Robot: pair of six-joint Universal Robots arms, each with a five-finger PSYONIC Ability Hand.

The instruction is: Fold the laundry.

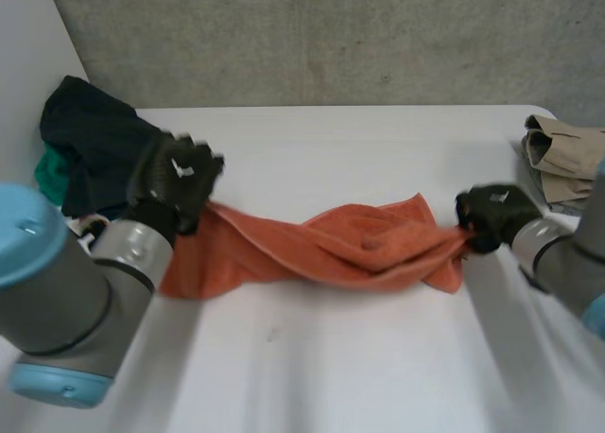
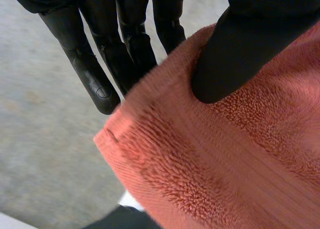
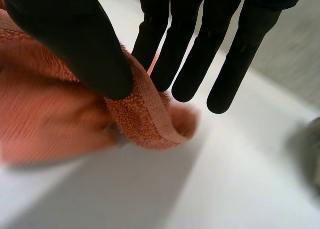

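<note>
An orange towel [image 1: 350,249] stretches across the white surface [image 1: 331,367] between the two hands. It is bunched and twisted along its length, and its middle lies on the surface.

The left hand [image 1: 175,180] holds one end of the towel. In the left wrist view its thumb [image 2: 240,54] presses down on top of the towel. Its fingers [image 2: 95,79] are straight and sit just behind the towel's edge, so the towel is pinched between them. A corner of the towel sticks out just past the fingertips.

The right hand [image 1: 492,216] holds the other end. Its thumb [image 3: 75,34] squeezes a rolled edge of the towel against its straight fingers [image 3: 192,64]. The surface is under the fingertips.

A pile of dark clothes [image 1: 90,135] sits behind the left fingers. A folded tan cloth [image 1: 567,154] lies behind the right fingers, near the edge of the surface.
</note>
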